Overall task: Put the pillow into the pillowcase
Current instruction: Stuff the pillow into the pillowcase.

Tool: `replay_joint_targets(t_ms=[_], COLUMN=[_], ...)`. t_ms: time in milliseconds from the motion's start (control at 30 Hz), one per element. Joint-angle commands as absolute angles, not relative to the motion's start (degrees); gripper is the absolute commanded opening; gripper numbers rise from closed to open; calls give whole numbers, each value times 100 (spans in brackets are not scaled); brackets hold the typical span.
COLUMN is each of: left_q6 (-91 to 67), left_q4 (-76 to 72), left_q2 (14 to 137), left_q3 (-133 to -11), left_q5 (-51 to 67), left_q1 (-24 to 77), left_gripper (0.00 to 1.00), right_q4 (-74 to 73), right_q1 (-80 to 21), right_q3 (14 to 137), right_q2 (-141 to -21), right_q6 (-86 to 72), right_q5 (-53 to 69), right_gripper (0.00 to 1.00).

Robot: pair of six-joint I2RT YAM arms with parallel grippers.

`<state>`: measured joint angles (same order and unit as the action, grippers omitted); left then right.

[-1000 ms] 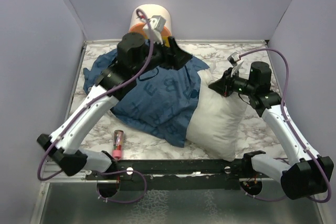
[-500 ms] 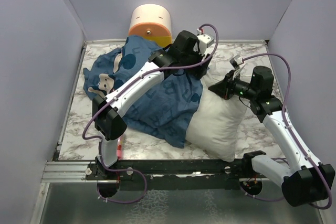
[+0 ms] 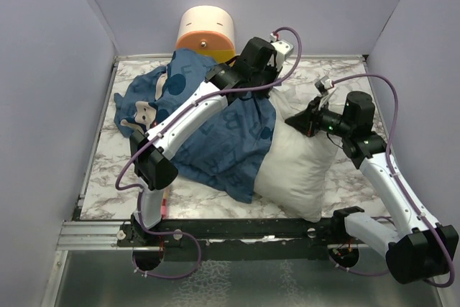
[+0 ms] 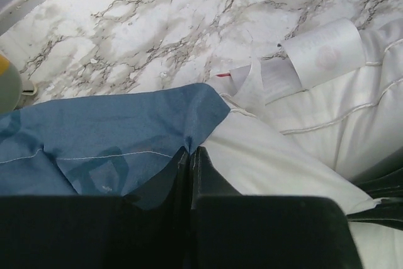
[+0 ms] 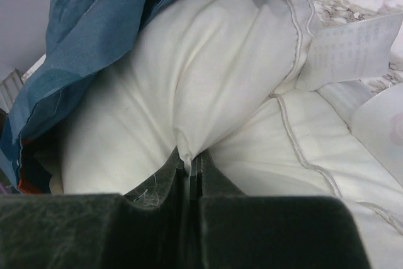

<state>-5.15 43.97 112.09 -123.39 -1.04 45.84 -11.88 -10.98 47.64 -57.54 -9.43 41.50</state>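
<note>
Pillow [image 3: 298, 167] sits on the right half of the table [image 3: 104, 170], with its 9 o'clock side tucked under the pillowcase [image 3: 215, 134]. Long axis looks roughly 12-to-6 to me, tagged end pointing 12. Right gripper [image 5: 191, 155] is pinched tight on a fold of pillow, I'd guess to anchor it. Left gripper [image 4: 189, 152] is clamped on the case's hem by the tags, set to drag it over.

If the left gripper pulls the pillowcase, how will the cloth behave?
Likely floppy: the pillowcase lies in crumpled folds, so it should drape, not move as one. The left gripper pinches only its hem, so it might slip.
</note>
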Motion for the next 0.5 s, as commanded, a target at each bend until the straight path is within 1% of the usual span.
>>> replay_joint_targets(t_ms=[0,167,267,333,467], left_q6=[-987,-1930,-2745,-3306,-4577], left_q4=[3947,2289,1186,557,-285], left_q2=[10940,10303,10144,10289,11010], left_q3=[-12524,-12210,-12289,-12744,-14570], left_q5=[-3,913,1419,1682,2143], left_q1=[4567,4394,4122,3932,3716], left_gripper=[0,0,0,0,0], right_q4=[-1467,-1013,-328,15,605], right_q1=[-1230,-1230,-1230,-1230,-1229], right_q3=[4652,4893,5485,6163,7849], right_q2=[-5707,-6004,-6550,-7081,-7969], right_q6=[-1114,-1564,-1911,-2127,-2566], right_q5=[4613,4293,4187,4174,4166], right_gripper=[1,1,1,1,1])
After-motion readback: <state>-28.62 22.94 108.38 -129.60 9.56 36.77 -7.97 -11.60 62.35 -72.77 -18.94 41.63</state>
